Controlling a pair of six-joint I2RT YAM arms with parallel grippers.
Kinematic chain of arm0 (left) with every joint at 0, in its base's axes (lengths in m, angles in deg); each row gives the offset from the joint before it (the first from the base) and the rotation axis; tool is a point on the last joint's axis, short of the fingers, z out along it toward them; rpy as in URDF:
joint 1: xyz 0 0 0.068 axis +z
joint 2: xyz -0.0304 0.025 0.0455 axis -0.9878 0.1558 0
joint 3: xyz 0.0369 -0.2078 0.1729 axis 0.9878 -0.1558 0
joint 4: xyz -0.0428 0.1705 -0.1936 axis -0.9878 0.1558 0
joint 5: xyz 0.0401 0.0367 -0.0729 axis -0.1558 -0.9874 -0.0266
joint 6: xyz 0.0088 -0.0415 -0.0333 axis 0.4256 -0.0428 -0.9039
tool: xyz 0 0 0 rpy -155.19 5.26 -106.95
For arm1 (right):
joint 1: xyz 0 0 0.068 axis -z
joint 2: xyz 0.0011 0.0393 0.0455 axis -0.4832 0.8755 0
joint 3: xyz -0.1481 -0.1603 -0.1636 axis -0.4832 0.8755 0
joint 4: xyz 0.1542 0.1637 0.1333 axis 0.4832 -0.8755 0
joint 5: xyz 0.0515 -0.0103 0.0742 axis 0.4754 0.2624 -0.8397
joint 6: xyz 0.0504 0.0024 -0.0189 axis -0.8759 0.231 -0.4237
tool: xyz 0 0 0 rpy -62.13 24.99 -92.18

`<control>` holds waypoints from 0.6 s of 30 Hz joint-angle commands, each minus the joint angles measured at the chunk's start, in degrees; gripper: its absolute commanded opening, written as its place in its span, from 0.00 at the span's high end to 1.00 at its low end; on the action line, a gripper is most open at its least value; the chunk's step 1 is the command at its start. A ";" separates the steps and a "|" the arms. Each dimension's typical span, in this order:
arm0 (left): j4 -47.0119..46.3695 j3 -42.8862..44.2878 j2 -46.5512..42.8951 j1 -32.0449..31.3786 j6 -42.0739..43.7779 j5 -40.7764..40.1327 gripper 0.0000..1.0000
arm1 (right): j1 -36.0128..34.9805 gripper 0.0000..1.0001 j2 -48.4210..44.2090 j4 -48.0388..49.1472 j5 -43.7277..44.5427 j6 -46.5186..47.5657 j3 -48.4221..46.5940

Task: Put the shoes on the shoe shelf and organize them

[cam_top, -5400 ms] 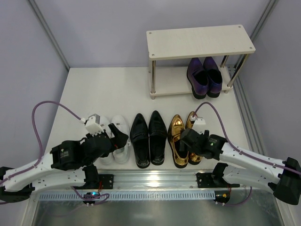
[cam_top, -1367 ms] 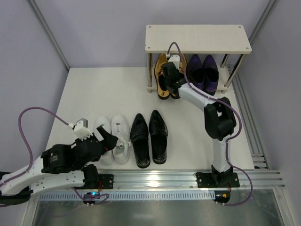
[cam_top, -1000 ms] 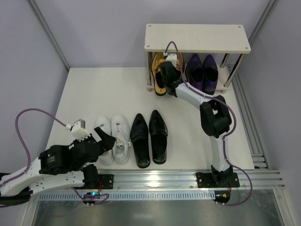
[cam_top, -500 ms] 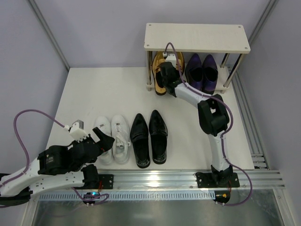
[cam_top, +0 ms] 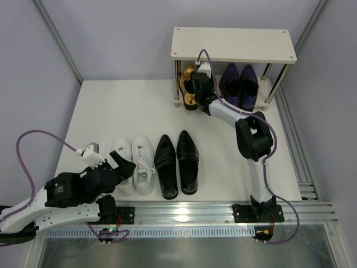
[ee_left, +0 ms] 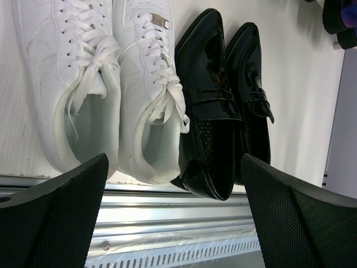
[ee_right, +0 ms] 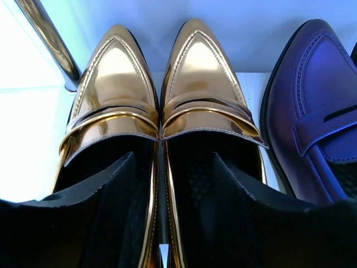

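The gold loafers (cam_top: 189,90) stand toes inward on the left half of the lower board of the shoe shelf (cam_top: 234,44), beside the purple loafers (cam_top: 241,84). My right gripper (cam_top: 198,85) has one finger inside each gold loafer (ee_right: 162,111), with their inner walls between the fingers; the jaws stand slightly apart from those walls. The purple loafers (ee_right: 318,111) are close on the right. My left gripper (cam_top: 124,168) is open and empty, hovering over the heel ends of the white sneakers (ee_left: 106,84) and black loafers (ee_left: 223,100). Both pairs (cam_top: 134,164) (cam_top: 177,164) lie in a row near the front.
A silver shelf leg (ee_right: 50,44) stands just left of the gold loafers. A metal rail (cam_top: 184,215) runs along the table's front edge. Grey walls enclose the table on the left, right and behind the shelf.
My right gripper has moved the gold loafers from the front row onto the shelf's lower board. The left arm has drawn back slightly and holds still over the sneakers.
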 commanded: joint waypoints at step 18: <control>-2.34 1.09 -1.82 0.23 0.74 -4.98 0.00 | -7.31 0.11 -40.14 5.53 4.44 -1.29 28.12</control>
